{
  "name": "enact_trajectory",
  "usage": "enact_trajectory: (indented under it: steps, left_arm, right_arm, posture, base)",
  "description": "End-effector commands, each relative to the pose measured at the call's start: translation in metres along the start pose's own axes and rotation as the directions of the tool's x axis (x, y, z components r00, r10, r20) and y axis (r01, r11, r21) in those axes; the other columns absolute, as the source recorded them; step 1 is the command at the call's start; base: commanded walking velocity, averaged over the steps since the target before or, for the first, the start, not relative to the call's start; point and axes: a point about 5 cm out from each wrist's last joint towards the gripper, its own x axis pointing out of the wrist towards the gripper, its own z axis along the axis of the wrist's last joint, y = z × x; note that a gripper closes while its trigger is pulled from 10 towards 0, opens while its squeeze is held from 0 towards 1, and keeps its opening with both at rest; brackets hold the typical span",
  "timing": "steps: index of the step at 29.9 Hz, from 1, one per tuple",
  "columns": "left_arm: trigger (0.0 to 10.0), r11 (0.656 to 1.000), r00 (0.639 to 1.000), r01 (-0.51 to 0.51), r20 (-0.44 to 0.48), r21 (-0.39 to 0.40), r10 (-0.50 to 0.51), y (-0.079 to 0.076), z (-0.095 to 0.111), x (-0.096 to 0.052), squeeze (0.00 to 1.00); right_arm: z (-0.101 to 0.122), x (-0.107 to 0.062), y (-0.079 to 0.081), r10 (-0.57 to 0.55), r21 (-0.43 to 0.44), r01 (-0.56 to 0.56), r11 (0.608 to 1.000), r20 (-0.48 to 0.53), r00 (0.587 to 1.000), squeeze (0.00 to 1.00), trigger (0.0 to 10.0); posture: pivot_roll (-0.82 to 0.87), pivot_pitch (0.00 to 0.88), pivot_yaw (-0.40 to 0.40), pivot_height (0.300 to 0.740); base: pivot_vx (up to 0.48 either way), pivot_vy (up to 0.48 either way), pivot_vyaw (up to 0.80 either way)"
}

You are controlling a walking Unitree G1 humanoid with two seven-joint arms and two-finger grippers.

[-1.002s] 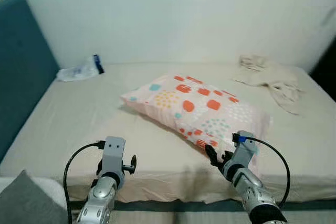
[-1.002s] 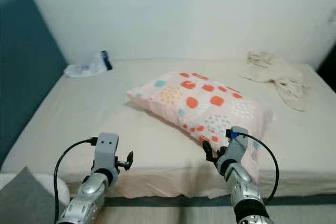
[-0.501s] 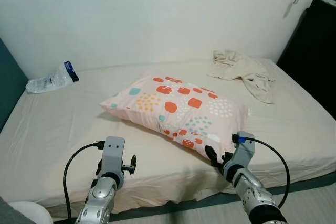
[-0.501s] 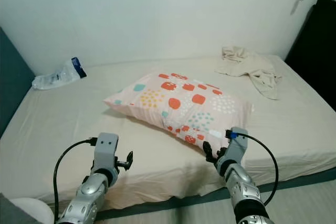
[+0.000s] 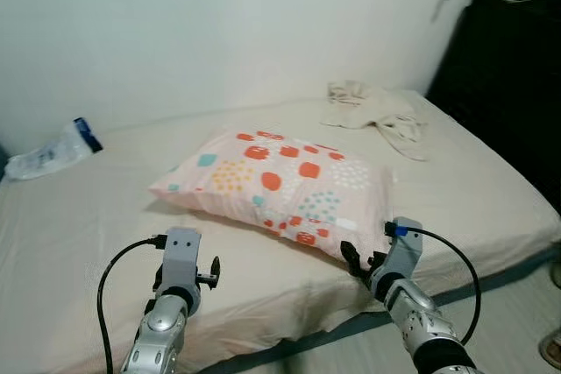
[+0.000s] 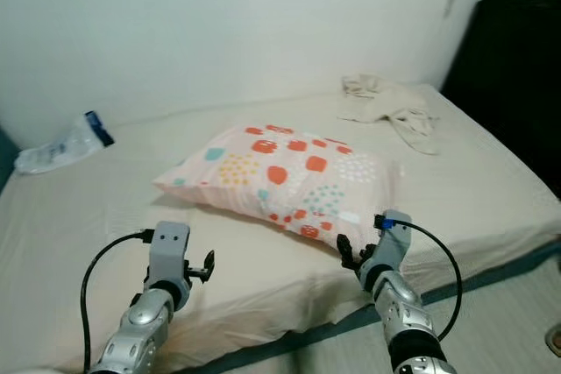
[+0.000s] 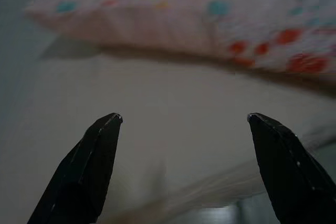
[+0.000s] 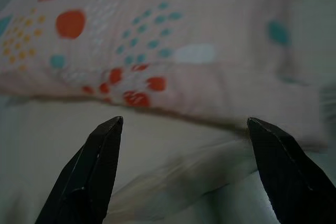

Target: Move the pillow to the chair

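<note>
Two grippers raised over the near edge of the bed (image 5: 79, 234), both empty with fingers spread wide: left gripper (image 7: 181, 121) held over bare sheet, apart from the pillow; right gripper (image 8: 184, 124) just short of the pillow's near corner, not touching as far as can be told. One pillow (image 5: 276, 186), pale pink with red, teal, yellow and white spots and squares, lying flat near the middle of the bed, long side running across, one corner reaching toward the right gripper. One bed, covered in a plain beige sheet, with a dark band visible below the mattress edge. One crumpled beige cloth (image 5: 377, 111) at the far right of the bed, well apart from the pillow. One clear plastic bag (image 5: 48, 151) with a dark blue end at the far left by the wall, contents too unclear to name. One tall black piece of furniture (image 5: 508, 85) standing to the right of the bed, with something flat lying on top, too small to tell what. Plain white wall (image 5: 219, 24) behind. One black cable looping off each wrist.
</note>
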Motion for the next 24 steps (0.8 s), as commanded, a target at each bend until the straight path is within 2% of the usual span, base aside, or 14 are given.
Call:
enact_trajectory:
  steps: [1,13,16,17,24]
  left_arm:
    - [10.0,1.000,1.000,-0.004,-0.020,0.007,0.004,0.002,-0.006,-0.001,0.00]
    - [10.0,1.000,1.000,-0.001,-0.020,0.004,0.001,0.001,-0.007,-0.003,0.00]
    - [10.0,0.999,0.999,0.042,-0.005,-0.016,-0.042,-0.005,-0.005,-0.004,0.00]
    - [10.0,0.996,0.996,0.084,0.012,-0.029,-0.084,-0.011,-0.004,-0.005,0.00]
    - [10.0,0.991,0.991,0.130,0.034,-0.024,-0.129,-0.018,0.000,-0.006,0.00]
  right_arm:
    - [-0.003,0.001,0.002,-0.005,0.007,0.005,1.000,-0.003,1.000,0.00,10.0]
    - [-0.006,0.000,0.001,-0.014,0.005,0.014,1.000,-0.015,1.000,0.00,10.0]
    - [-0.005,0.000,0.000,-0.016,0.006,0.016,1.000,-0.013,1.000,0.00,10.0]
    - [-0.005,0.000,0.001,-0.017,0.007,0.017,1.000,-0.012,1.000,0.00,10.0]
    - [-0.005,0.001,0.001,-0.014,0.011,0.014,1.000,-0.011,1.000,0.00,10.0]
  posture:
    - [-0.05,0.023,0.019,0.740]
    - [-0.05,0.034,0.019,0.740]
    - [-0.05,0.035,0.019,0.740]
    - [-0.05,0.034,0.020,0.740]
    - [-0.05,0.032,0.021,0.740]
  base:
    - [0.000,0.000,0.00]
    - [0.000,0.000,0.00]
    - [0.000,0.000,0.00]
    - [0.000,0.000,0.00]
    - [0.000,0.000,0.00]
